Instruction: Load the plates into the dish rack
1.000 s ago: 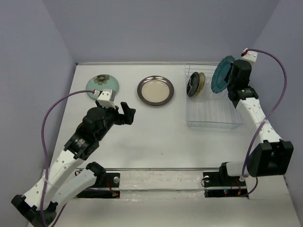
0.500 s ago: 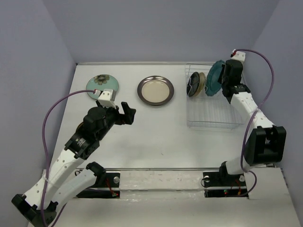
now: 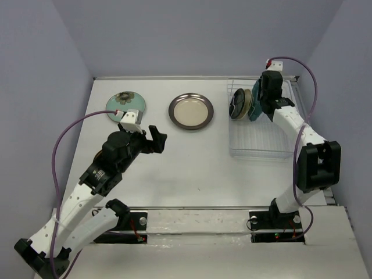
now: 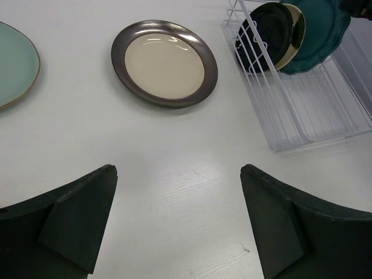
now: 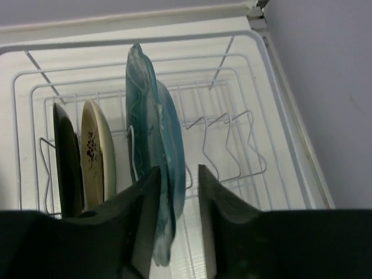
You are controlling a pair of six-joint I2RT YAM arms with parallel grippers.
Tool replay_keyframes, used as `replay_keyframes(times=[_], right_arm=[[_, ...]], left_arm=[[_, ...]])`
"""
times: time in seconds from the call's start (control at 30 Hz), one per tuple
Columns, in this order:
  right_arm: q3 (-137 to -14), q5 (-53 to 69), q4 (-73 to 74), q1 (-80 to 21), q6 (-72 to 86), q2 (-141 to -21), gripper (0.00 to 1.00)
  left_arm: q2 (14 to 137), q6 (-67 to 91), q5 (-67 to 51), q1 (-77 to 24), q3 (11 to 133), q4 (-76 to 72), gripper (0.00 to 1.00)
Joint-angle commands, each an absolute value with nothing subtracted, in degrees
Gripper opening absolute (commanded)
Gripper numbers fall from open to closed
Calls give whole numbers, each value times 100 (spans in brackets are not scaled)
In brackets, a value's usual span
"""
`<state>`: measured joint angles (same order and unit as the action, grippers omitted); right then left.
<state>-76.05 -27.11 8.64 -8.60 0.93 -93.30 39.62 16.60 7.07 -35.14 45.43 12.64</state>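
Nearest, the left gripper is held aloft, jaws wide and empty. Beyond, a round silver metal plate and a round mint flowered plate are laid flat. In the white wire dish rack, a glossy black plate and a cream plate are stood upright. Beside them a scalloped teal plate is straddled by the right gripper; whether it is pinched or freed cannot be told. Released unseated, it could be toppled onto its neighbour.

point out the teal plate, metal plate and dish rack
teal plate (image 5: pixel 158 131): right wrist view, its face
metal plate (image 3: pixel 190 111): top view, pale centre
dish rack (image 3: pixel 257 141): top view, bare near bars
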Motion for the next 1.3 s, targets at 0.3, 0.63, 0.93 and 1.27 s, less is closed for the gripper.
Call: replay_keyframes(times=[0.3, 0.63, 0.93, 1.27], right_arm=[[-8438, -1708, 1169, -975, 1140, -8377, 74], [-7858, 1010, 248, -3001, 2451, -8735, 75], [-8604, 1423, -517, -4974, 3216, -10870, 74], [-9843, 2021, -1423, -5809, 4947, -13358, 71]], left_arm=[[3823, 1696, 650, -3437, 4491, 958, 99], [2972, 1916, 1142, -2910, 4412, 730, 99], [1592, 2065, 1995, -2725, 4131, 431, 99], [1204, 2092, 2136, -2716, 4008, 316, 99]])
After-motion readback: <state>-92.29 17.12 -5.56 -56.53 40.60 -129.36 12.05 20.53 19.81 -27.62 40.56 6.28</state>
